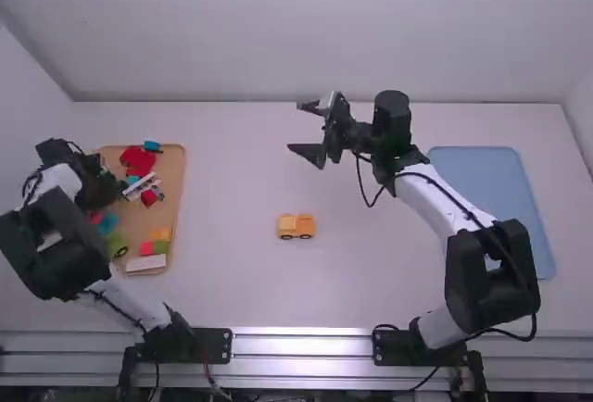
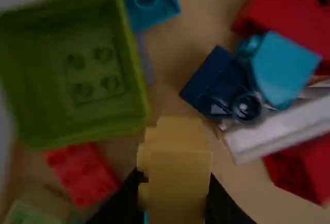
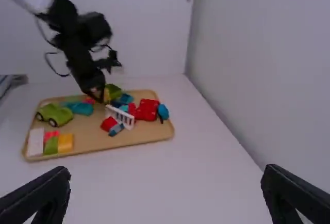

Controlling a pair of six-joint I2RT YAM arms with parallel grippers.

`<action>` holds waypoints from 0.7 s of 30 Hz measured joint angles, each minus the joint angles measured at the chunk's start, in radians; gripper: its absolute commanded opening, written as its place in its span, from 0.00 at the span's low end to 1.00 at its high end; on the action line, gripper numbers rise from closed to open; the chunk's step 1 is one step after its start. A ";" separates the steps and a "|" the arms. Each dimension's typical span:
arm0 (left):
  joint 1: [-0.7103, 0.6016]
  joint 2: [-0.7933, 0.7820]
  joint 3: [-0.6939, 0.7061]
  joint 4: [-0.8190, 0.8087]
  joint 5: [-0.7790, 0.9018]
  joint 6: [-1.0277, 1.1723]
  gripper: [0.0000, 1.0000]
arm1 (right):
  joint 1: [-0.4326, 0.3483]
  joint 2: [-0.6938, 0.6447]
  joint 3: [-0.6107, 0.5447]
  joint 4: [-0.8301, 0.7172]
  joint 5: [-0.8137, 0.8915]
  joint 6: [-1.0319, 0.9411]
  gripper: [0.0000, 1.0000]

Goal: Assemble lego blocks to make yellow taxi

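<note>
From above, my left arm was bent over the wooden tray (image 1: 173, 189), its gripper (image 1: 100, 187) low at the blocks. My right arm stretched forward from its base, with its gripper (image 1: 298, 128) above the table (image 1: 232, 282), pointing toward the left arm's side. Its fingers were wide apart, with nothing between them.

The left wrist view gave me what the arm covered from above: the left gripper's fingers were closed on a yellow block (image 2: 178, 172) with rounded studs along one side. Near it lay a green box (image 2: 77, 74) with four studs inside, a red block (image 2: 82, 172) and a dark blue piece (image 2: 219, 84). The right wrist view looked across at the left arm and, in the tray, a green car (image 3: 54, 114).

The yellow taxi (image 1: 296, 226), on dark wheels, sat on the table between the arms, apart from both grippers. A white block (image 1: 146, 263) lay at the tray's near end, beside small green and red ones. A white railing-like piece (image 2: 289, 128) ran close to the dark blue piece. On the right was a blue tray (image 1: 491, 203), partly covered from above by the right arm.
</note>
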 measured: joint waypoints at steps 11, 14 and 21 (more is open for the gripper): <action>-0.333 -0.658 -0.396 0.312 0.217 0.143 0.04 | -0.014 0.000 0.025 -0.103 0.032 0.161 0.99; -0.525 -0.772 -0.484 0.397 0.230 0.181 0.02 | -0.039 0.000 0.050 -0.205 0.024 0.190 0.99; -0.874 -0.824 -0.537 0.435 0.104 0.211 0.03 | -0.047 0.000 0.059 -0.353 -0.075 0.170 0.99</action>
